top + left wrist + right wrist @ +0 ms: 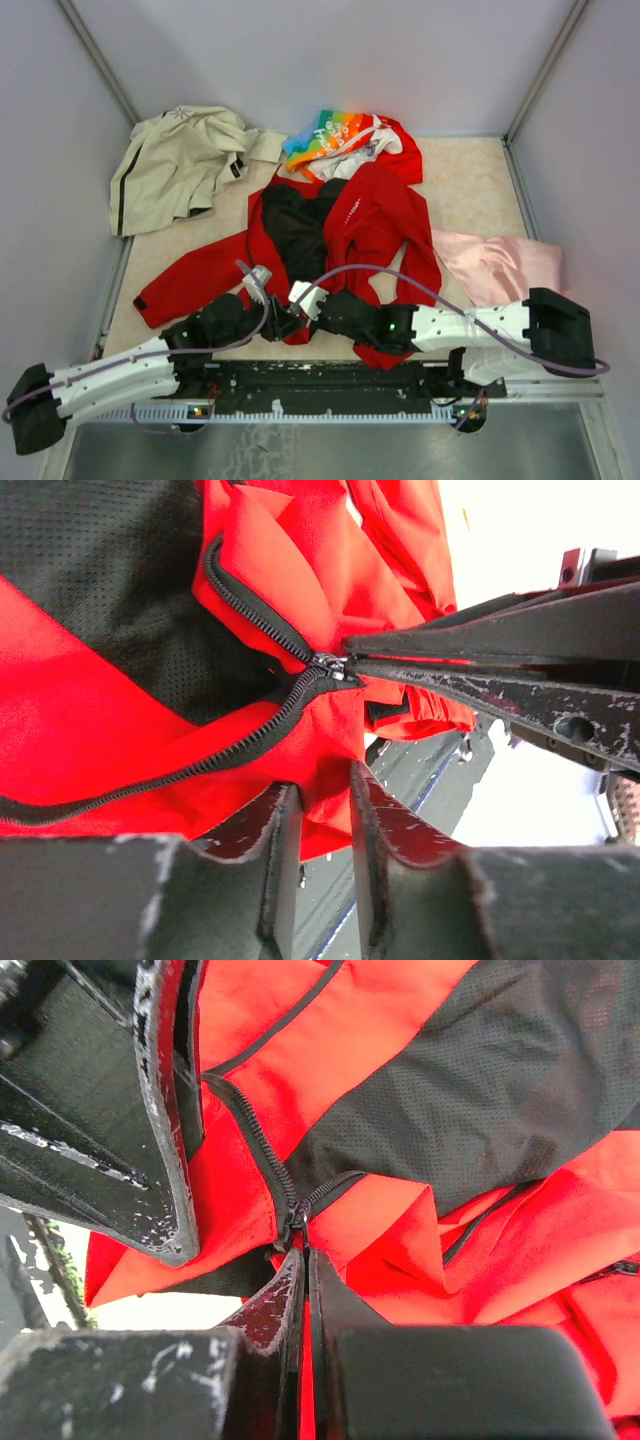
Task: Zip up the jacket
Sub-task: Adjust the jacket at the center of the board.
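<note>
Red jacket lies open mid-table. My left gripper is slightly open at its hem; my right gripper is clamped on the zipper slider, low on the track. I judge zipping is just starting. Next, I draw the slider along the teeth, hem held taut.

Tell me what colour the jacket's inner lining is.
Black mesh lining, inside the red jacket; clearest in the right wrist view.

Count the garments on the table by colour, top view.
Red: 1, the jacket
Beige: 1, the beige jacket
Red with rainbow-and-white print: 1, the printed garment
Pink: 1, the pink cloth
Total: 4
</note>
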Controlling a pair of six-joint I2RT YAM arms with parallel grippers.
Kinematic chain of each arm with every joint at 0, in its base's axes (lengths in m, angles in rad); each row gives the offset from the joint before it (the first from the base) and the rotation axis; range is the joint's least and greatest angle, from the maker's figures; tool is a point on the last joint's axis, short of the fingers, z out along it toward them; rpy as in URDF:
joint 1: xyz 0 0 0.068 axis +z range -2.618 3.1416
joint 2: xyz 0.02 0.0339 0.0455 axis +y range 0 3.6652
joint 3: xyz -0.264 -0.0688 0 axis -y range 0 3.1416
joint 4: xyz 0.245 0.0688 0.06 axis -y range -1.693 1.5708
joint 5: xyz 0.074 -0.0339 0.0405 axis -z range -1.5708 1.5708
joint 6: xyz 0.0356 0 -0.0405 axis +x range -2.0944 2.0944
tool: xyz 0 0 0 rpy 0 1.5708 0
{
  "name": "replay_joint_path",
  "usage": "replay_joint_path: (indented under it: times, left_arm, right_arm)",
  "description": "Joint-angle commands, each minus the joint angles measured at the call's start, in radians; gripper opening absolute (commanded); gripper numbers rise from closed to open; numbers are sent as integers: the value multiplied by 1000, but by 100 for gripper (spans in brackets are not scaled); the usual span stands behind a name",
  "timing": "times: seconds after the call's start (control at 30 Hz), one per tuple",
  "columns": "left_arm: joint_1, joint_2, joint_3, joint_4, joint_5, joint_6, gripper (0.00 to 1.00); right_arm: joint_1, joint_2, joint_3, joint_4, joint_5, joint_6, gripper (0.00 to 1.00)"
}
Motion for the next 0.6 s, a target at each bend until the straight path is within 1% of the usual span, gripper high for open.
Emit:
replay_joint_path:
  times: [0.0, 0.27, 0.43, 0.57]
  left_arm:
    - [-8, -116, -26, -98, -89, -95, 34]
    - [-8, -267, -49, -156, -126, -196, 54]
    - [-8, -255, -69, -120, -137, -218, 55]
    - [-8, -197, -69, -74, -134, -215, 51]
  right_arm:
    - [-2, 43, 65, 72, -22, 54, 0]
    - [21, 73, 99, 66, -66, 78, 0]
    - [31, 69, 105, 71, -115, 88, 0]
    - [33, 66, 105, 75, -150, 94, 0]
